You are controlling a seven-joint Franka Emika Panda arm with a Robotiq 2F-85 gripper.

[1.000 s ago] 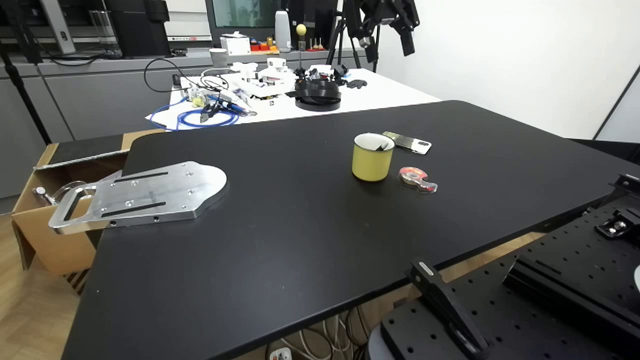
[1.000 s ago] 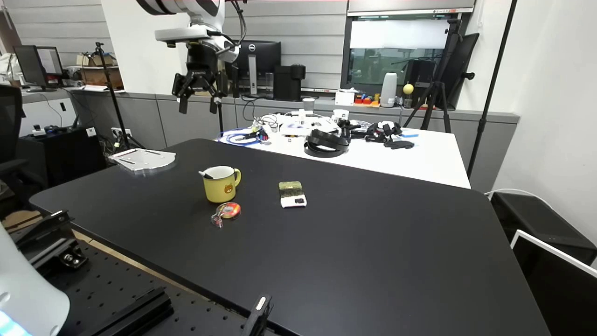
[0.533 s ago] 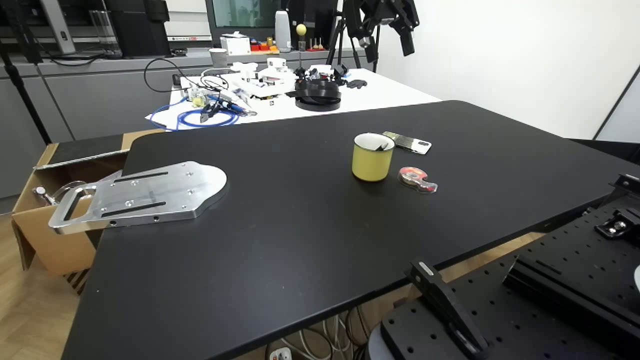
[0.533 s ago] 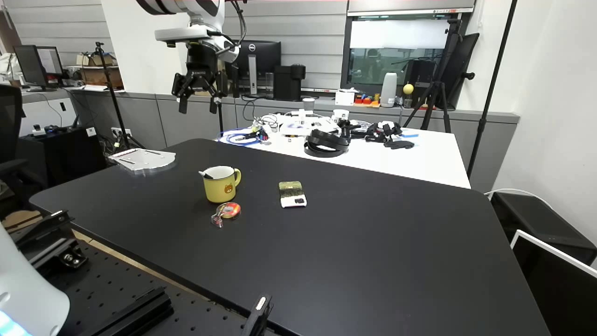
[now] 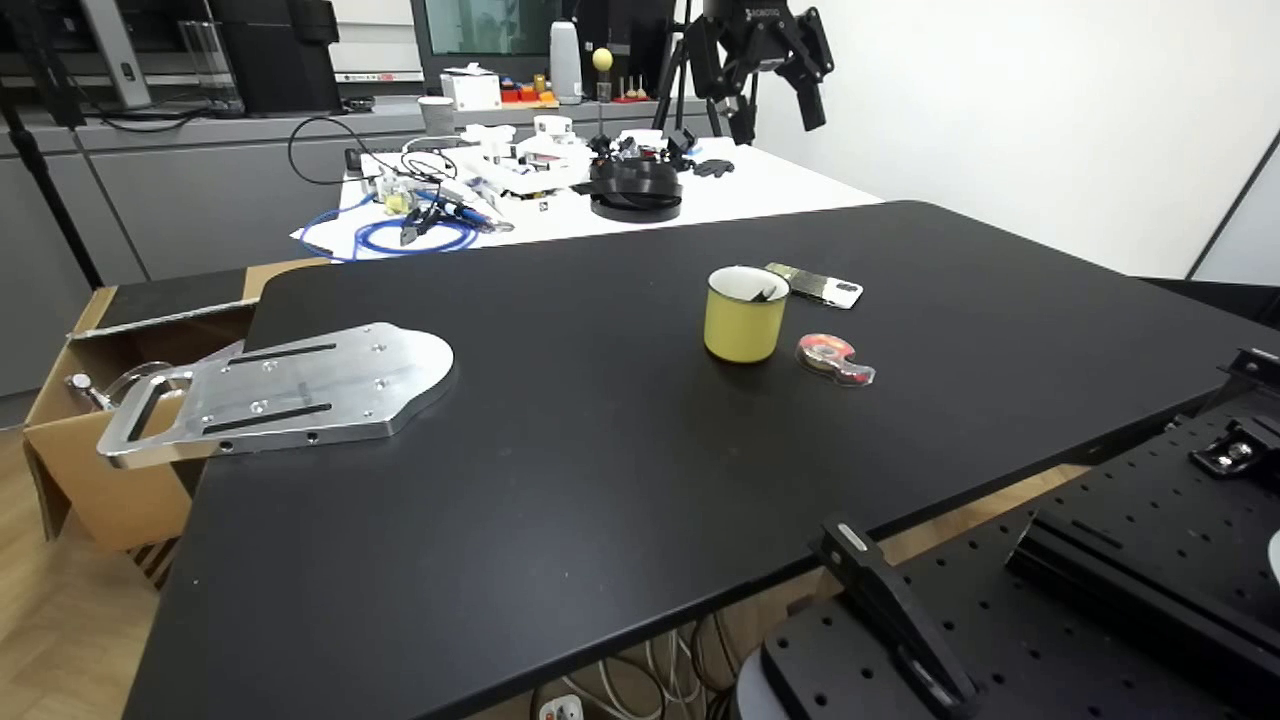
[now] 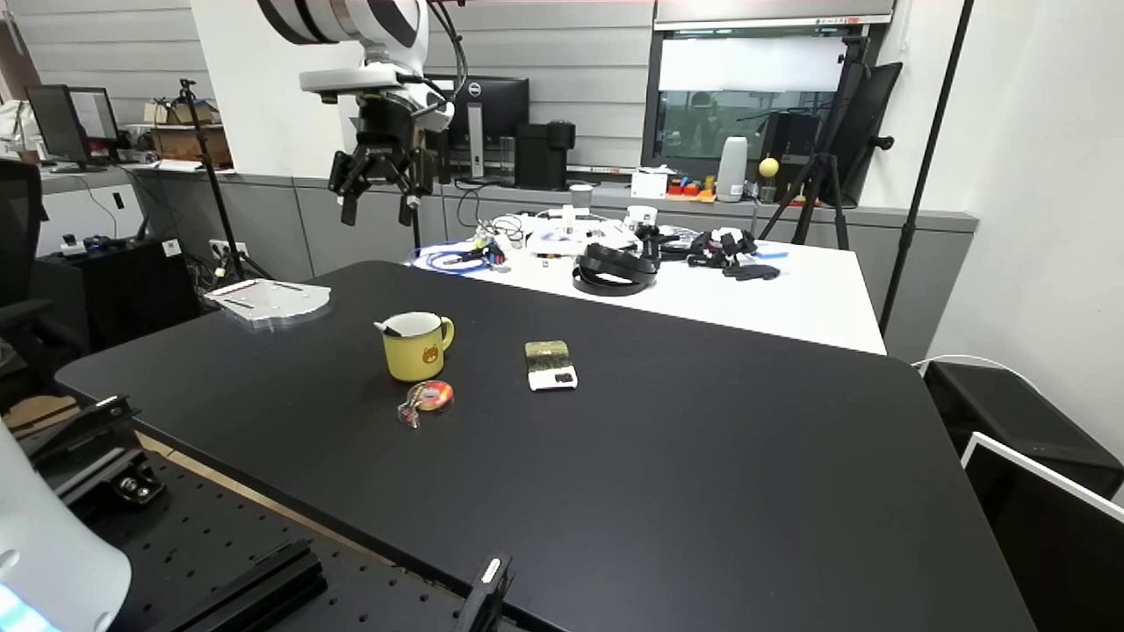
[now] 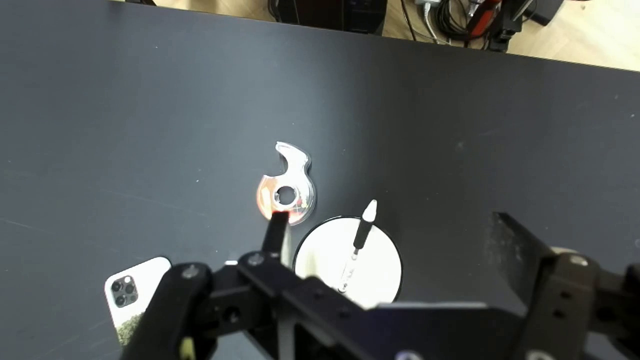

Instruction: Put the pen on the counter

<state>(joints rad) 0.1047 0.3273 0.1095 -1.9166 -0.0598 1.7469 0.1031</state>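
A pen with a white tip and black grip [image 7: 362, 234] leans in the yellow cup, its tip sticking out past the rim. Its end also shows in both exterior views [image 5: 765, 294] [image 6: 386, 329]. The yellow cup [image 5: 743, 325] [image 6: 413, 358] stands upright on the matte black counter [image 5: 600, 480] [image 6: 702, 474]; the wrist view looks down into the cup [image 7: 382, 262]. My gripper [image 6: 378, 211] [image 5: 777, 118] is open and empty, high above the counter. In the wrist view the cup and pen appear between the fingers [image 7: 391, 220], nearer the left finger.
A tape dispenser [image 5: 835, 360] [image 7: 295, 185] lies beside the cup. A phone [image 6: 551, 366] [image 7: 135, 292] lies near it. A metal plate [image 5: 300, 385] overhangs the counter's edge. A white table [image 6: 790, 290] with cables and parts stands behind.
My gripper has come down a little, staying open. The cup, pen, tape and phone have not moved.
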